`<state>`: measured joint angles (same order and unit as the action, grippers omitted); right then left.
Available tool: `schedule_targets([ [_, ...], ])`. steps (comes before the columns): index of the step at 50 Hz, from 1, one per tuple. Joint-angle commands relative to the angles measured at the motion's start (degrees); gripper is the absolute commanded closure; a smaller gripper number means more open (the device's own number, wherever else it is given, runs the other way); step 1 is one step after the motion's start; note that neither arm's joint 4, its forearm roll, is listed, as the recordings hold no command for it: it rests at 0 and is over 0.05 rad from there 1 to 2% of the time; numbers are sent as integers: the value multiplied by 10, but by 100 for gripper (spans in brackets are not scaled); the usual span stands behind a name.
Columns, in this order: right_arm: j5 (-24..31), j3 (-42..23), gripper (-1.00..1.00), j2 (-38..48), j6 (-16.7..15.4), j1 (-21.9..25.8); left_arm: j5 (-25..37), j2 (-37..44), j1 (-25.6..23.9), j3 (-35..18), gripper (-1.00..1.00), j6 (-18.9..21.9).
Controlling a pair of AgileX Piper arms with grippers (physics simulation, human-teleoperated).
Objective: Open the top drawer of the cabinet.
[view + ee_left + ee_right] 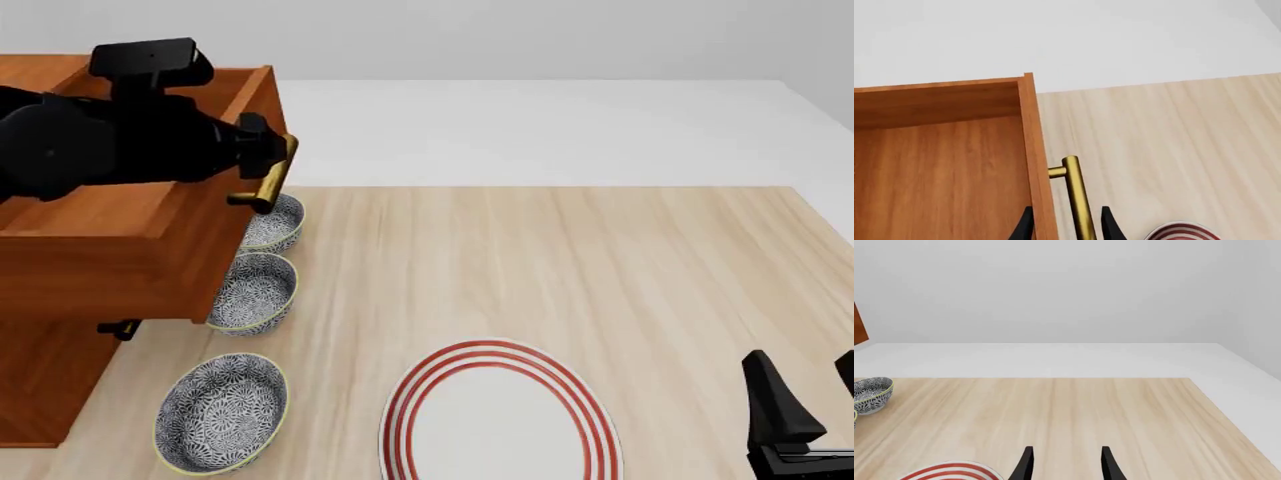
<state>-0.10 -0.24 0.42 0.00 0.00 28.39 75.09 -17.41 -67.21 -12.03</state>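
Your right claw (805,400) nearest, fingers apart over the worktop (641,270), your left claw (1066,225) straddling the top drawer (120,215) handle (1077,197), grip unclear.

Readable text: I find none anywhere in my views.
Cabinet (80,260): bare wood, no label or brand.
Plate (501,420): red rings only.
Bowls (220,412): patterned, no lettering or numbers.
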Motion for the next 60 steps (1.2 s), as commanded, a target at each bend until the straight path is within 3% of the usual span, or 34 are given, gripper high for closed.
schedule_targets([
  [1,0,0,-100,0,0,0,-25,93,-47,50,-100,7],
  [11,0,0,-100,0,0,0,-14,74,-51,44,-100,3],
  [48,0,0,-100,0,0,0,68,-32,-48,-99,-100,1],
  [60,0,0,-100,0,0,0,77,-44,-44,-114,-100,7],
])
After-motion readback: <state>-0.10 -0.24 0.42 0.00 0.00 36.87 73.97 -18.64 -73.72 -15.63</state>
